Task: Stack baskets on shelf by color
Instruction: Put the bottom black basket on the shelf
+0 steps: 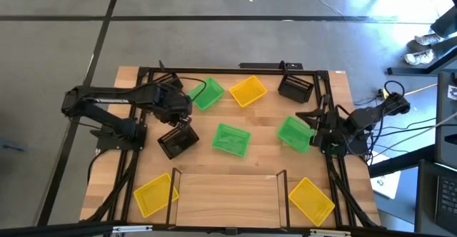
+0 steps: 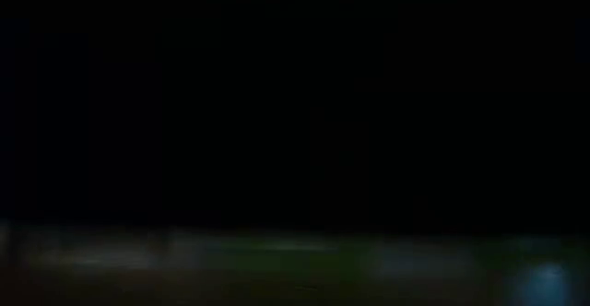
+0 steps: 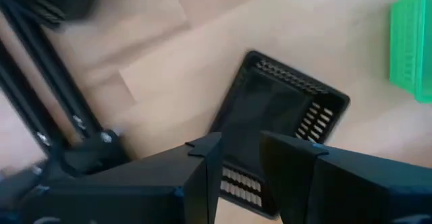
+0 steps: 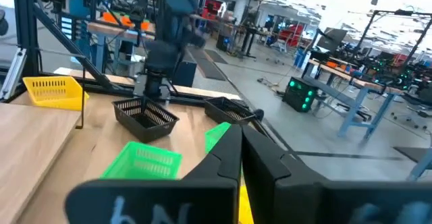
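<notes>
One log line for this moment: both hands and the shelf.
left hand: above black perforated plastic basket, fingers apart, no grip | right hand: at green basket, table's right | light-wood shelf: bare

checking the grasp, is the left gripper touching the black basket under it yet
Cannot tell. In the left wrist view the left gripper overlaps the black basket, but neither contact nor a gap shows plainly.

Two dark, near-black jointed arms, left gripper (image 3: 246,166) with flat, angular matte fingers (image 3: 202,177), right gripper (image 4: 241,163) with blocky dark fingers, pale lettering on its housing, black cables trailing behind the right arm.
</notes>
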You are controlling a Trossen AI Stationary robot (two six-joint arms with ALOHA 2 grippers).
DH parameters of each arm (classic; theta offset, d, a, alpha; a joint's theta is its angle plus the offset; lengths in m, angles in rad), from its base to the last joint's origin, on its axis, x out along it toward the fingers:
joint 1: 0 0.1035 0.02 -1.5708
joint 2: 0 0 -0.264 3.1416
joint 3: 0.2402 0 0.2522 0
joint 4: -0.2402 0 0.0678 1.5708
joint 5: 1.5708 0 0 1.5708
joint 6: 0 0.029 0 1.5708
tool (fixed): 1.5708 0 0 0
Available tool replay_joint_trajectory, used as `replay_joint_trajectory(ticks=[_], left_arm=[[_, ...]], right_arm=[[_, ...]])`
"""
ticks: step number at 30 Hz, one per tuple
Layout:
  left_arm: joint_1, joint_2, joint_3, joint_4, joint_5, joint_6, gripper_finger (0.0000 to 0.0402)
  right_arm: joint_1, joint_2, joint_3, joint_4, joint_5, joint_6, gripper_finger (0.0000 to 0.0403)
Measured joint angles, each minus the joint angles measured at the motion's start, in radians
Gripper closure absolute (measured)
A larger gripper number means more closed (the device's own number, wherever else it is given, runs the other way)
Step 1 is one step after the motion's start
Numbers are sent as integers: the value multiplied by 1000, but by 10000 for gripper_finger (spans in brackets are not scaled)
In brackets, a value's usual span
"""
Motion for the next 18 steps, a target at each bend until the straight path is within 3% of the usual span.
replay_joint_trajectory(ticks=[7,18], left_arm=[[24,36,-89,22,12,10,312],[41,62,-237,208,48,136,312]], right_arm=[[0,111,100,-7,0,0,391],[0,180,138,-33,0,3,391]])
